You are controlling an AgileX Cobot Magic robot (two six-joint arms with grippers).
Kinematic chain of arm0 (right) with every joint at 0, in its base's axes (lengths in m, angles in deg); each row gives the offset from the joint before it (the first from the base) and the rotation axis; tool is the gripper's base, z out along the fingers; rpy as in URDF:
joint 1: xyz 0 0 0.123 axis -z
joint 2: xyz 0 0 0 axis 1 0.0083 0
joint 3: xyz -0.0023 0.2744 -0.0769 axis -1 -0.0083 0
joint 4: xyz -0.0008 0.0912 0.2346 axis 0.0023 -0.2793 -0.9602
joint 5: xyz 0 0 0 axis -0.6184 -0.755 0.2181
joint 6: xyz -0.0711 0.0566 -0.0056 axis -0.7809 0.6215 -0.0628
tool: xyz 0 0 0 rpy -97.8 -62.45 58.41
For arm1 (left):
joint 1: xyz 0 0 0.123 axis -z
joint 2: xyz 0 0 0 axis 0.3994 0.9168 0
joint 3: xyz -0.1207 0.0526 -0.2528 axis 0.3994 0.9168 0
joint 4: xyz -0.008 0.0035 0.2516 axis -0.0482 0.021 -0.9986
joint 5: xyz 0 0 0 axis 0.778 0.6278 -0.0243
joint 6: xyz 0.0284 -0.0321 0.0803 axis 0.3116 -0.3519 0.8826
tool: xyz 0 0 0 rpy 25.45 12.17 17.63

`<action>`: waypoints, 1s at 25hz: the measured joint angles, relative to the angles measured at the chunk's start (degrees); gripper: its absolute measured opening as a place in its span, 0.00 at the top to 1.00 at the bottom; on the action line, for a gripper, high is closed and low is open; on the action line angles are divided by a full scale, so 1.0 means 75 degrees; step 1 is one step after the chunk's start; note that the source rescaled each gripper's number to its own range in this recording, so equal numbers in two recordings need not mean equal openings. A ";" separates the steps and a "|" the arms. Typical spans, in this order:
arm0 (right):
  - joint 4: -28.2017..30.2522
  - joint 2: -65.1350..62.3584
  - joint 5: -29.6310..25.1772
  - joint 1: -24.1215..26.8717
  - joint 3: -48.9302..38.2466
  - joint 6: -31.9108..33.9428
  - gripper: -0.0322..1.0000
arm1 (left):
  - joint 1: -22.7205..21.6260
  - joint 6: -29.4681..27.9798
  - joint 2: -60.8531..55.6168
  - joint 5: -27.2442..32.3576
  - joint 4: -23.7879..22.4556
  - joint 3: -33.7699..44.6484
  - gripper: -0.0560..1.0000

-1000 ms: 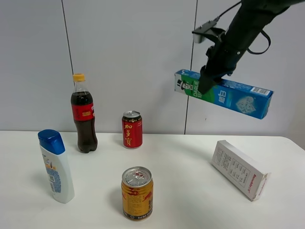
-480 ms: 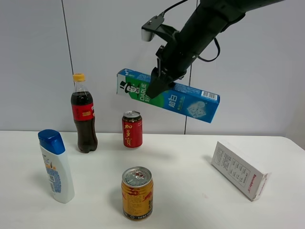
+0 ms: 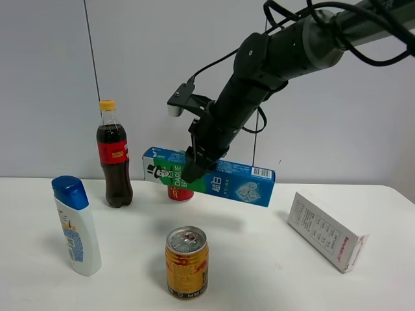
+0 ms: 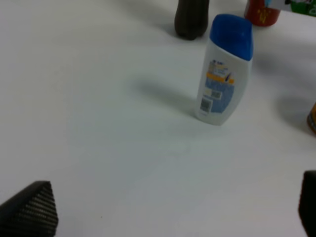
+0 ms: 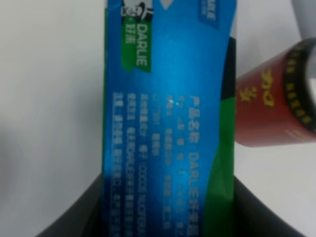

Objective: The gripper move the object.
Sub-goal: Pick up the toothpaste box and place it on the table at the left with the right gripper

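Observation:
The blue and green DARLIE toothpaste box (image 3: pixel 227 184) hangs in the air just above the white table, nearly level, its right end a little lower. My right gripper (image 3: pixel 194 170) is shut on it a little left of its middle, reaching down from the upper right. In the right wrist view the box (image 5: pixel 168 123) fills the middle, clamped between the dark jaws of the gripper (image 5: pixel 165 217). The box hides most of the red can behind it. My left gripper (image 4: pixel 168 217) is open and empty above bare table; it does not show in the exterior view.
A cola bottle (image 3: pixel 114 155) and a red can (image 3: pixel 176 193) stand at the back. A white and blue shampoo bottle (image 3: pixel 76 227) stands at front left, a gold can (image 3: pixel 187 262) at front centre. A white box with red print (image 3: pixel 326 230) lies at right.
My right arm has carried the toothpaste box leftward and down, from high at the upper right to just above the table in front of the red can.

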 joint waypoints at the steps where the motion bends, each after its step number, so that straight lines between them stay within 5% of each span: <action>1: 0.0007 0.0075 0.0023 0.0000 0.0022 -0.0031 0.97 | 0.0000 0.0000 0.0000 0.0000 0.0000 0.0000 0.00; 25: -0.0283 0.1325 0.0943 -0.0338 0.0071 -0.0528 0.97 | 0.0000 0.0000 0.0000 0.0000 0.0000 0.0000 0.00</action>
